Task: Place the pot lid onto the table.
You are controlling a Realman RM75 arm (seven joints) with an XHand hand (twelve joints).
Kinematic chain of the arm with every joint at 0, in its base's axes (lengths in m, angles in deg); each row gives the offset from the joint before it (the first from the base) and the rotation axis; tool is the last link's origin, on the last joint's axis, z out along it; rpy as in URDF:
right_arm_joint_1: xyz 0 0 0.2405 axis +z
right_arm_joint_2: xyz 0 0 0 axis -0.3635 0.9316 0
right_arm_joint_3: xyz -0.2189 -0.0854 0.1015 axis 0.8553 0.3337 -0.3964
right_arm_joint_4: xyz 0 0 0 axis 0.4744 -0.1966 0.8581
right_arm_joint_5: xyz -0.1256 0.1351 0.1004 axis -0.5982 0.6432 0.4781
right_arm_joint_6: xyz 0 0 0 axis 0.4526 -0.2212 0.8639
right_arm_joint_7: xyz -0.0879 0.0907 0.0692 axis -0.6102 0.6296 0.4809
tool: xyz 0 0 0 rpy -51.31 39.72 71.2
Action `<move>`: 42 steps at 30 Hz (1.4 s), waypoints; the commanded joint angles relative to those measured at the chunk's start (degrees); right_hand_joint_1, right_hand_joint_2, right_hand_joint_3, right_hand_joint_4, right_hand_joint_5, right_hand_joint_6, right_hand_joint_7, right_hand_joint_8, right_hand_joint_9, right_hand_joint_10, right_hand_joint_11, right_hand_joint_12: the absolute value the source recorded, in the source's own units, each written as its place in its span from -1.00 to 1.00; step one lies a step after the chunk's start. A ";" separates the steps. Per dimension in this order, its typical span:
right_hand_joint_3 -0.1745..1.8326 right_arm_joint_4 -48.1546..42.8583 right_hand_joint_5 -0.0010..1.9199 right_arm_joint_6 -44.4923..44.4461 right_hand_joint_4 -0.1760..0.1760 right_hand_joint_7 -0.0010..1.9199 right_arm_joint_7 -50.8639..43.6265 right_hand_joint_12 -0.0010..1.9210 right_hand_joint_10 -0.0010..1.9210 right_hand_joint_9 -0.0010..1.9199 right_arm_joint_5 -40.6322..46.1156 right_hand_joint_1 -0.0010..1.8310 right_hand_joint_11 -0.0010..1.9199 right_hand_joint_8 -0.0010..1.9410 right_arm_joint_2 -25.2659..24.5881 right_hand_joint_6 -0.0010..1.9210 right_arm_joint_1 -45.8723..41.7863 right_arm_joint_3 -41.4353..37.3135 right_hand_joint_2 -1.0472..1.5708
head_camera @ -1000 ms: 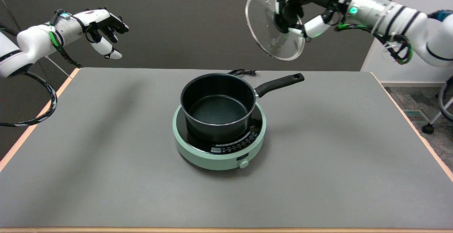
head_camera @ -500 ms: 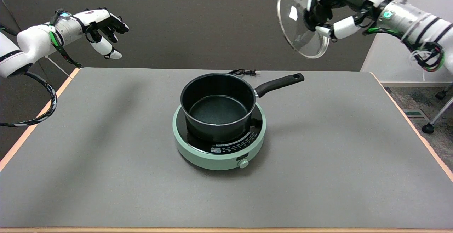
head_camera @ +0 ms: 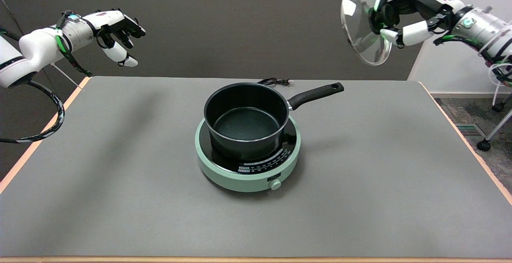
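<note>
High above the table's far right corner, the right hand (head_camera: 408, 13) grasps the glass pot lid (head_camera: 362, 25) by its dark knob.

Around that knob the fingers (head_camera: 414, 33) are curled from the side, so the lid stands nearly on edge, its clear face turned toward the left of the picture and its lower rim well above the grey table (head_camera: 380, 167). From the hand the white arm runs off the right edge. Below and to the left, well apart from the lid, the black pot (head_camera: 246, 121) sits uncovered on the pale green induction cooker (head_camera: 248, 171) at the table's middle, its handle (head_camera: 316, 94) pointing to the far right. A black cord (head_camera: 275, 81) lies just behind the pot.
</note>
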State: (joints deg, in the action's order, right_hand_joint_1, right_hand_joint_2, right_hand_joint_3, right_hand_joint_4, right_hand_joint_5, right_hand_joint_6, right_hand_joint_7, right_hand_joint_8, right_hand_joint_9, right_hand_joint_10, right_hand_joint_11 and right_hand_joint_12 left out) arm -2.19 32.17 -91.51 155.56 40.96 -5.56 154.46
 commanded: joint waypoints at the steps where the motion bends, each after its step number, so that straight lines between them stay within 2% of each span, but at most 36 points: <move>1: -0.04 16.06 -0.46 13.33 1.00 -0.15 10.05 0.72 1.00 -0.24 4.19 0.48 -0.39 0.56 -4.55 0.70 -1.76 -8.92 0.43; 7: -0.04 22.13 -0.46 19.10 1.00 -0.14 14.98 0.73 1.00 -0.24 4.19 0.48 -0.40 0.56 -6.95 0.71 -1.24 -12.08 0.43; 19: -0.04 26.62 -0.47 25.35 1.00 -0.16 15.72 0.77 1.00 -0.25 4.19 0.47 -0.42 0.58 -7.03 0.72 -3.84 -14.05 0.44; 34: -0.06 28.96 -0.49 28.57 1.00 -0.17 18.28 0.81 1.00 -0.28 4.19 0.47 -0.45 0.59 -7.93 0.71 -15.16 -22.21 0.45; 42: -0.11 33.81 -0.51 31.39 1.00 -0.20 18.36 0.93 1.00 -0.31 4.11 0.46 -0.57 0.62 -8.09 0.68 -17.21 -24.01 0.48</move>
State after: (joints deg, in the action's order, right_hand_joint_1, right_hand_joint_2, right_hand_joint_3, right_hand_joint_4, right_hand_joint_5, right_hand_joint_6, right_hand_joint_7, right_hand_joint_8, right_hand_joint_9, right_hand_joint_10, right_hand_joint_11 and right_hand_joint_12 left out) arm 24.75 57.86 -75.24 159.55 33.83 -16.13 135.88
